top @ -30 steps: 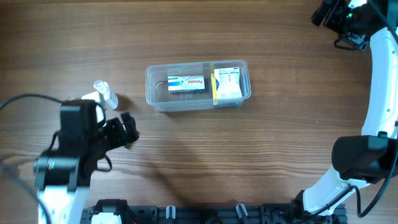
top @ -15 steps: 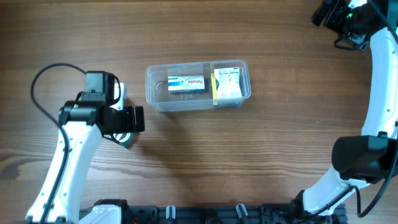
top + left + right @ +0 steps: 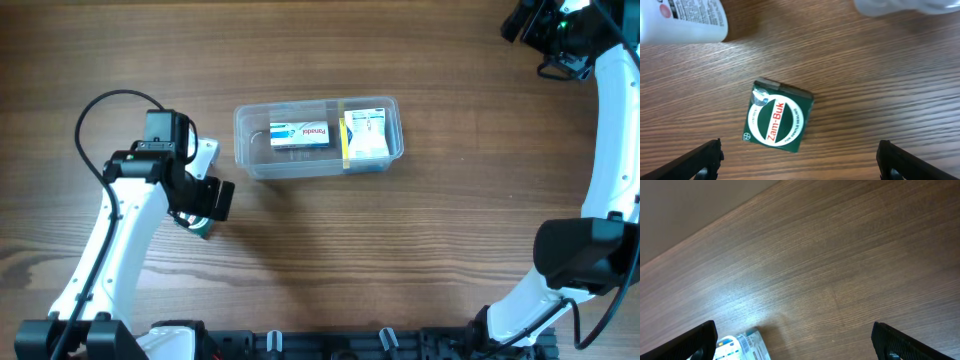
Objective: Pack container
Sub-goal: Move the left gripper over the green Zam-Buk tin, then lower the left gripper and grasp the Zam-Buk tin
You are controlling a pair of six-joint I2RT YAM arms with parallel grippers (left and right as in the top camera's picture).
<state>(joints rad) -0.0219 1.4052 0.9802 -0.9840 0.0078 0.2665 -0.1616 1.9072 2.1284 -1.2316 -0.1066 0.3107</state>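
The clear plastic container [image 3: 242, 150] stands at the table's middle. It holds a blue-and-white box [image 3: 300, 134] and a white-and-yellow box [image 3: 366, 134]. My left gripper [image 3: 207, 203] is open and empty, hovering to the container's lower left over a small green Zam-Buk box [image 3: 779, 121]. That box lies flat on the wood between and ahead of the open fingers [image 3: 800, 165]; its green corner shows in the overhead view [image 3: 204, 230]. My right gripper [image 3: 795, 347] is open and empty, high at the far right corner [image 3: 522, 22].
A white bottle [image 3: 685, 20] lies just beyond the green box, hidden under my left wrist in the overhead view [image 3: 207, 152]. The container's corner [image 3: 905, 6] shows at the left wrist view's top edge. A packed box's end [image 3: 742, 347] shows in the right wrist view.
My left arm has come down toward the table. Its gripper now hangs over the green box and hides the bottle. The right arm has not moved.
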